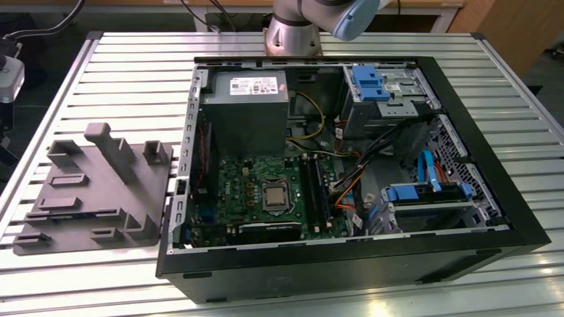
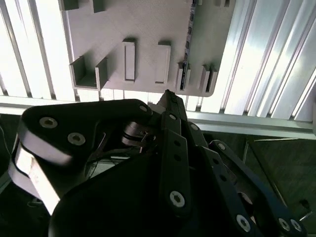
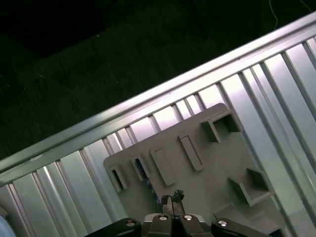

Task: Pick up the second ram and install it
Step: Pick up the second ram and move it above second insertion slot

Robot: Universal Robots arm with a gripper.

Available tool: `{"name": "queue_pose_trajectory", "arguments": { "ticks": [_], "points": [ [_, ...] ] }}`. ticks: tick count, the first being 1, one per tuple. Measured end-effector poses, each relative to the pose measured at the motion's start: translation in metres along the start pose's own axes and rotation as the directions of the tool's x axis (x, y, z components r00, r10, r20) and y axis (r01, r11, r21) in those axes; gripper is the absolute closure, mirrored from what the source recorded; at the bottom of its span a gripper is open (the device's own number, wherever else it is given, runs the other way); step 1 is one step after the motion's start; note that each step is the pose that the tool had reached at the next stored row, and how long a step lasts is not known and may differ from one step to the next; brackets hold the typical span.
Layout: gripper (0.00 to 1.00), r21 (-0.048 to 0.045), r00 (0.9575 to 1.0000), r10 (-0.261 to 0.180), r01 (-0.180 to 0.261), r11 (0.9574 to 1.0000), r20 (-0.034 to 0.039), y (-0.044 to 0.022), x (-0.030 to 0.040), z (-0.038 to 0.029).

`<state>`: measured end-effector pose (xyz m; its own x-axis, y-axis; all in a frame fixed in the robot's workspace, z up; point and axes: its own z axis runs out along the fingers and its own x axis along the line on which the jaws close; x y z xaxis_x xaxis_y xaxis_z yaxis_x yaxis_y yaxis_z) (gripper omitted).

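The second ram (image 2: 187, 45) is a thin dark stick standing on edge in a slot near one edge of the grey moulded tray (image 2: 143, 24). In the first wrist view the ram (image 3: 141, 168) shows as a dark-blue sliver in the tray (image 3: 207, 168). My gripper (image 2: 168, 94) hovers well above that tray edge, close beside the ram's line and not touching it. Its fingertips (image 3: 165, 200) are pressed together with nothing between them. In the exterior view the tray (image 1: 88, 198) lies at the left of the open computer case (image 1: 344, 172), whose motherboard ram sockets (image 1: 315, 188) run beside the processor.
The tray has upright posts (image 1: 110, 148) and raised blocks. The case holds a power supply (image 1: 245, 92), loose cables (image 1: 352, 178) and blue drive brackets (image 1: 414, 193). The ribbed metal table (image 1: 132, 72) ends close to the tray's edge (image 3: 148, 106), with dark floor beyond.
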<state>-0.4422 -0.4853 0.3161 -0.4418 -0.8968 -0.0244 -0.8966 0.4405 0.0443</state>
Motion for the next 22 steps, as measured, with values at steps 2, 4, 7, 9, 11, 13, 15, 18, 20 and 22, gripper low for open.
{"name": "queue_pose_trajectory", "arguments": {
  "ticks": [2,4,7,9,11,13,15,18,20,22],
  "points": [
    [0.89,-0.0003,0.9999,-0.015,0.015,0.9999,-0.0006,0.0,0.0,0.0],
    [0.89,-0.0007,0.9996,-0.029,0.029,0.9996,-0.0012,0.0,0.0,0.0],
    [0.89,-0.0013,0.9987,-0.05,0.05,0.9987,-0.0022,0.0,0.0,0.0],
    [0.89,-0.0016,0.9979,-0.064,0.064,0.9979,-0.0028,0.0,0.0,0.0],
    [0.89,-0.0021,0.9969,-0.079,0.079,0.9969,-0.0034,0.0,0.0,0.0],
    [0.89,-0.0024,0.9957,-0.093,0.093,0.9957,-0.004,0.0,0.0,0.0],
    [0.89,-0.0028,0.9942,-0.107,0.107,0.9942,-0.0046,0.0,0.0,0.0],
    [0.89,-0.0038,0.9904,-0.138,0.138,0.9904,-0.0059,0.0,0.0,0.0],
    [0.89,-0.0042,0.9884,-0.152,0.152,0.9884,-0.0065,0.0,0.0,0.0],
    [0.89,-0.0046,0.9862,-0.165,0.165,0.9862,-0.007,0.0,0.0,0.0001]
  ]
}}
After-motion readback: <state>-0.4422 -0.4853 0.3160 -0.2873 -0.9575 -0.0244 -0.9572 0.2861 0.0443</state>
